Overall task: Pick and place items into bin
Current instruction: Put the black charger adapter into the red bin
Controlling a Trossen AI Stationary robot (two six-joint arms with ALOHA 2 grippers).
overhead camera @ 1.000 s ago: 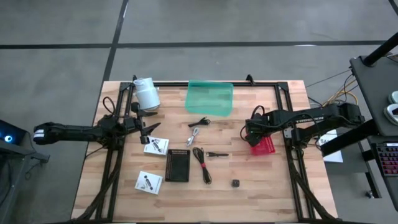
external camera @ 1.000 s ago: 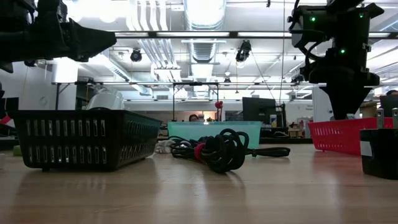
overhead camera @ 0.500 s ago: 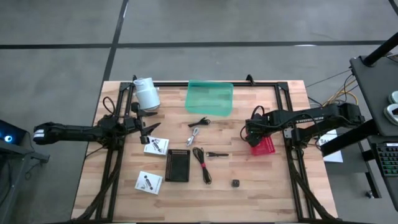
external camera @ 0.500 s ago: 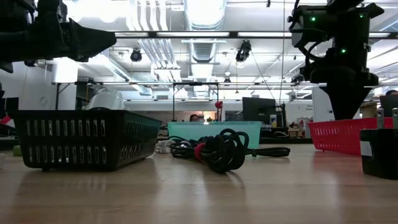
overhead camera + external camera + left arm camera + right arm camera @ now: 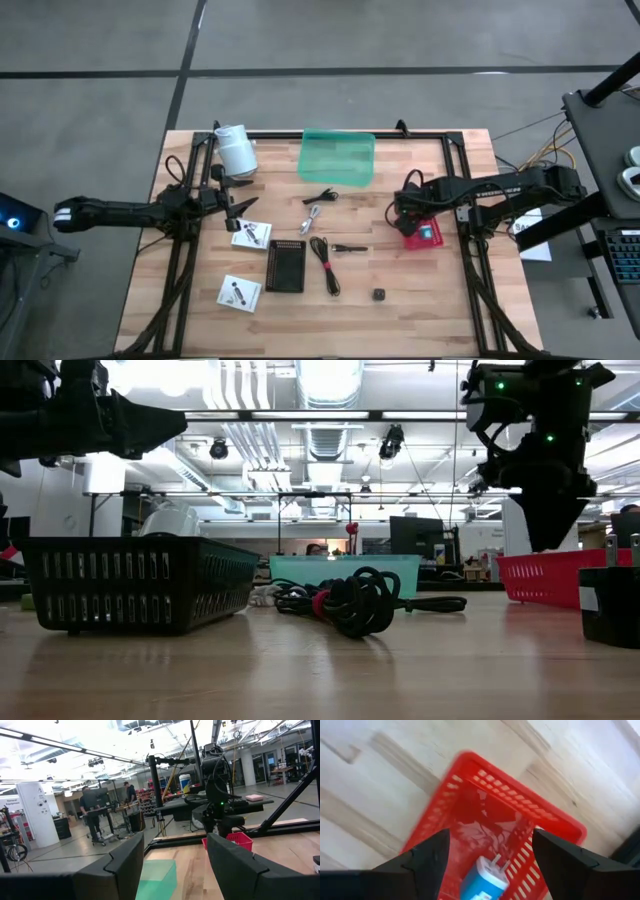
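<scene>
Blue piece [image 5: 480, 879] inside red bin [image 5: 465, 765]

A pale wood-grain tabletop [image 5: 420, 310] is seen under black frame rails [image 5: 181, 262]. A translucent green bin [image 5: 337, 158], a red slotted basket [image 5: 490, 820] holding a blue and white plug [image 5: 482, 881], a black mesh basket [image 5: 286, 266], a red-black cable [image 5: 326, 263], a white roll [image 5: 236, 150] and white printed cards [image 5: 239, 292] are shown.
</scene>
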